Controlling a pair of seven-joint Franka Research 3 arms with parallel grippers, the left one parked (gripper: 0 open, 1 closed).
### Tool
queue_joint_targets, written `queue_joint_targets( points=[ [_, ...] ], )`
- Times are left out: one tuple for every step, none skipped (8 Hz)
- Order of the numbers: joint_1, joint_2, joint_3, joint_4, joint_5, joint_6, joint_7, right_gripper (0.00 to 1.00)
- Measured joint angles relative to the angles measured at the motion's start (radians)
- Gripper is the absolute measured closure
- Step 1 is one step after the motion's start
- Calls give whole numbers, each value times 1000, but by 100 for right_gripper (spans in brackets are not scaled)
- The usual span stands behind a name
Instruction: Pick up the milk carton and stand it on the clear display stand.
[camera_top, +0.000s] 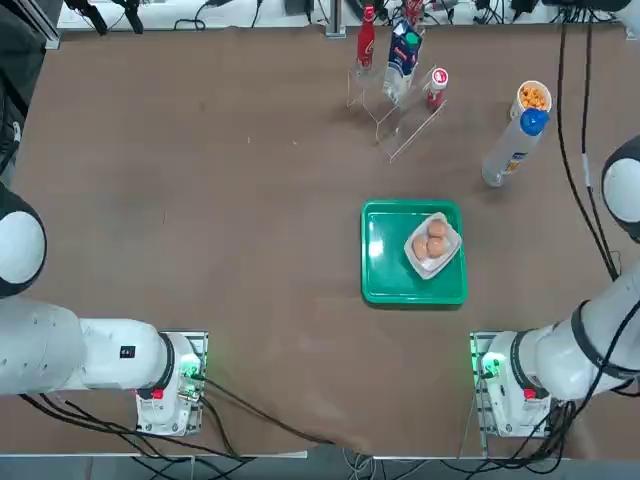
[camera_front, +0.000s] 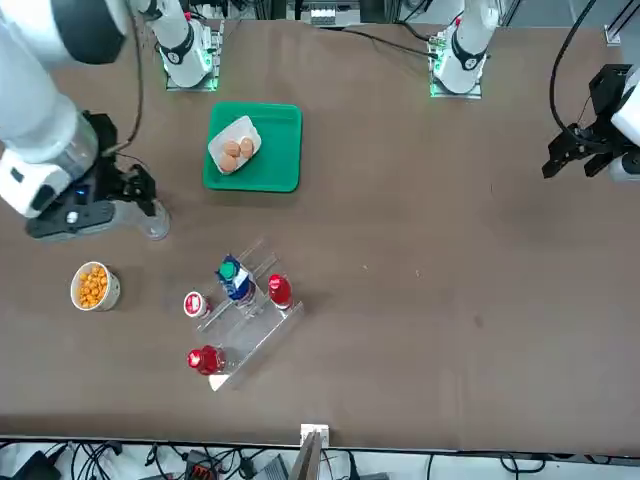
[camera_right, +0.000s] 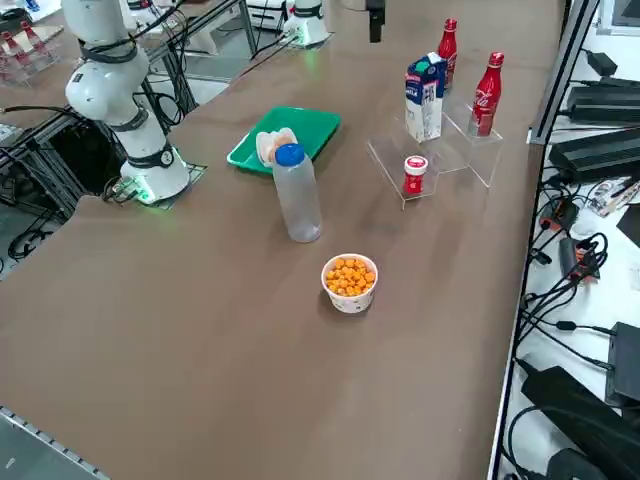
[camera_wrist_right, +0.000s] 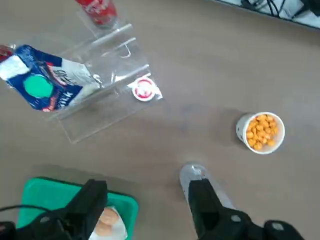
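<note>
gripper (camera_wrist_right: 147, 210) spread, milk carton (camera_wrist_right: 47, 85) well apart

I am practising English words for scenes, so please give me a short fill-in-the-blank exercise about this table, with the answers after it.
1. The dark blue and white milk carton with the round green cap stands upright on the clear acrylic display ____.
2. The flat green tray holds a small white dish of ____.
3. The white paper cup is full of small ____ balls.
4. The right pincer hangs above the table, fingers open, holding ____.

Answers: stand; eggs; orange; nothing
</note>
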Motion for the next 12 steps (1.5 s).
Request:
queue_joint_targets(
  points=[
    [-24, -25, 0, -29, 0, -4, -1, 0],
    [-51, -58, 0, -59, 0, -7, -17, 0],
    [-81, -96, -1, -85, 6, -21, -48, 0],
    [-114, -130, -1, -104, 27, -45, -71, 0],
    [-148, -155, -2, -115, 52, -62, -90, 0],
    [-175, -169, -2, -122, 67, -67, -104, 0],
    [-186, -174, -4, -126, 70, -67, -108, 0],
    [-188, -175, -5, -127, 70, -67, -108, 0],
    [-188, -175, -5, -130, 70, -67, -108, 0],
    [-188, -177, -5, -135, 71, -67, -108, 0],
    [-188, -185, -5, -148, 72, -63, -104, 0],
    [-187, -202, -5, -170, 73, -55, -98, 0]
  ],
)
